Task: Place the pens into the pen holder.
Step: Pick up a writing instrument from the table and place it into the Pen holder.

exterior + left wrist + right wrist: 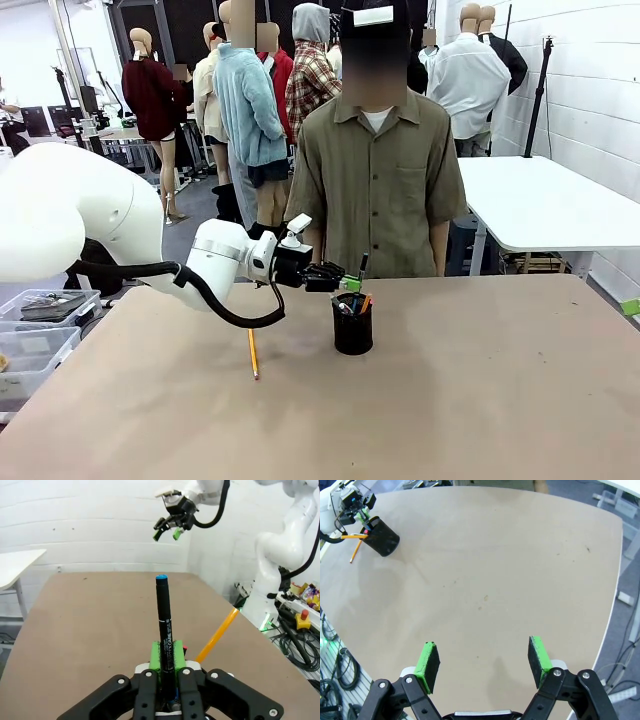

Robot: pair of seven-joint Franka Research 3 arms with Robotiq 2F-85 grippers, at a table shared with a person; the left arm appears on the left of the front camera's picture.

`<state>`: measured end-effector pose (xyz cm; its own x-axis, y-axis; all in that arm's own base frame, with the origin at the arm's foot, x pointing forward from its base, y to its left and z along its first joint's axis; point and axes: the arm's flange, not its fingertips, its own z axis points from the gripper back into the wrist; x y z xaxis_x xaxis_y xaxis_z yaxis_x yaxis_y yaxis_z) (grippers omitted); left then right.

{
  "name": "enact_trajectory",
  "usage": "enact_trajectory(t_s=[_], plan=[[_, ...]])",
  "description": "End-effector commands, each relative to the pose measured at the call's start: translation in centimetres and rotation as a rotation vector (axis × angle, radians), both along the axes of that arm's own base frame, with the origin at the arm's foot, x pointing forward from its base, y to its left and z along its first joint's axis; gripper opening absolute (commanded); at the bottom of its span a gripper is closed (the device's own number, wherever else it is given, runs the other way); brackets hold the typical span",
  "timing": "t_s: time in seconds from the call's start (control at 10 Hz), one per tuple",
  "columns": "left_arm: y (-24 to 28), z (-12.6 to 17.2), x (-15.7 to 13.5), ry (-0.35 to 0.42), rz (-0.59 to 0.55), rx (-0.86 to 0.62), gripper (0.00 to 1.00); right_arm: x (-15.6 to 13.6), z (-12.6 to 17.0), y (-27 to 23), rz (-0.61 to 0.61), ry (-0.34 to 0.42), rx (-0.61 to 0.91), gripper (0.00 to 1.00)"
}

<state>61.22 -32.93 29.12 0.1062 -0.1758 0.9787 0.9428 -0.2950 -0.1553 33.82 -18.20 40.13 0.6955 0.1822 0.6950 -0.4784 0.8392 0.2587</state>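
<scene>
- Left gripper clenched on the dark pen, upright over the pen holder mouth.
- Step looks like dropping it in. Next: lower the tip inside the rim, then release.
- Yellow pencil lies flat left of the holder, not yet placed.
- Right gripper released, empty, well apart from the holder.
- Desk bare around the holder; far edge just behind it.

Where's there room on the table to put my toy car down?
The whole right half of the table, from the pen holder to the right edge, is bare. So is the near strip in front of the pencil. It is crowded around the holder, where the left gripper holds a dark pen above it.
</scene>
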Motion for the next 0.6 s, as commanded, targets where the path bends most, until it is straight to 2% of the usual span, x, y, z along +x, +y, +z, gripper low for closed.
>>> enact_trajectory(t_s=[0.0,0.1,0.4,0.5], plan=[[-0.2,0.5,0.1,-0.049,-0.020,0.016,0.39,-0.1,-0.1,0.0,0.010,0.005,-0.020,0.89],[0.4,1.1,0.0,-0.065,0.000,0.008,0.58,-0.1,-0.1,0.0,0.010,0.005,-0.020,0.89],[3.6,5.7,-2.2,-0.134,0.050,-0.018,0.58,-0.1,-0.1,0.0,0.010,0.005,-0.020,0.89],[5.7,8.0,-3.2,-0.127,0.129,-0.005,0.58,-0.1,-0.1,0.0,0.010,0.005,-0.020,0.89]])
